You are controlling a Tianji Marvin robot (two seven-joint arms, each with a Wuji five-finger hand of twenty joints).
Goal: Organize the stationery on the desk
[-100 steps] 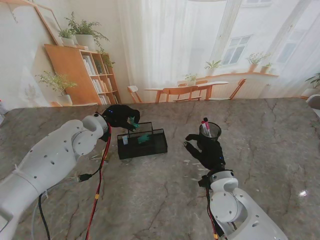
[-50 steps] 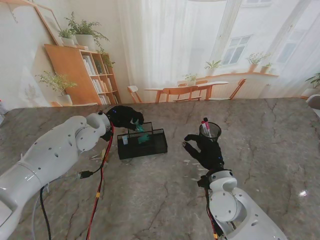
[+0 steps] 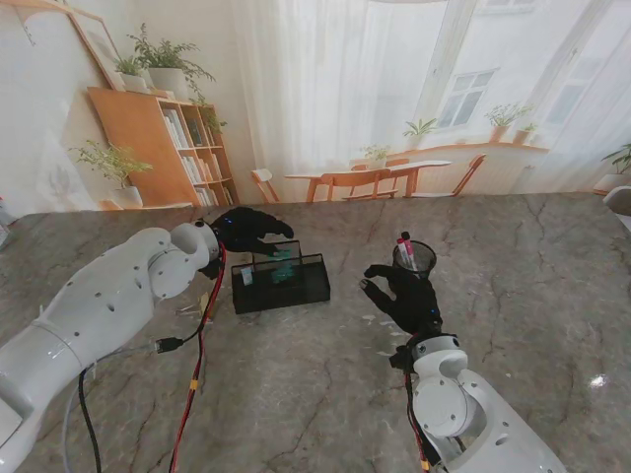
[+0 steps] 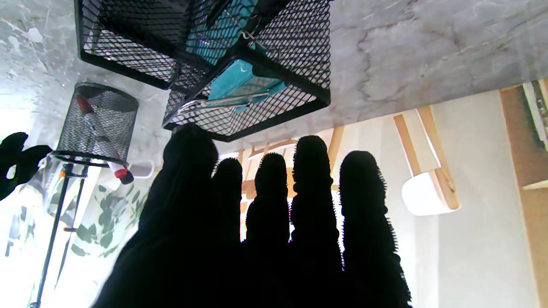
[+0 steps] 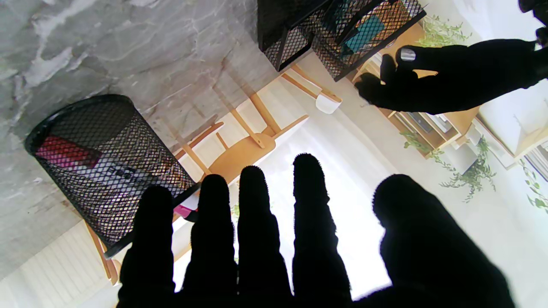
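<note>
Stand view: the black mesh organizer tray (image 3: 281,284) sits left of centre on the grey marble table (image 3: 325,394), with teal items (image 3: 284,274) in its compartments, and the mesh pen cup (image 3: 415,257) stands to its right, well apart, holding markers (image 3: 403,246). The left hand (image 3: 248,229) hovers at the tray's far-left corner, fingers extended and spread toward the right, holding nothing. The right hand (image 3: 404,294) hovers on the near side of the cup, just beside it, fingers apart and empty. Left wrist view: the five dark fingers (image 4: 274,201) stretch out straight and separated, with the tray (image 4: 239,119) just beyond their tips; here the teal pieces (image 4: 239,83) show clearly through the mesh along with a thin silver item I cannot name, detail the stand view blurs. The cup (image 4: 96,124) appears farther off. Right wrist view: the fingers (image 5: 252,222) fan out loosely with nothing between them, the cup (image 5: 98,167) close beside the outermost one, a red-capped marker (image 5: 64,154) visible inside. It also shows the left hand (image 5: 445,77) by the tray (image 5: 334,30).
</note>
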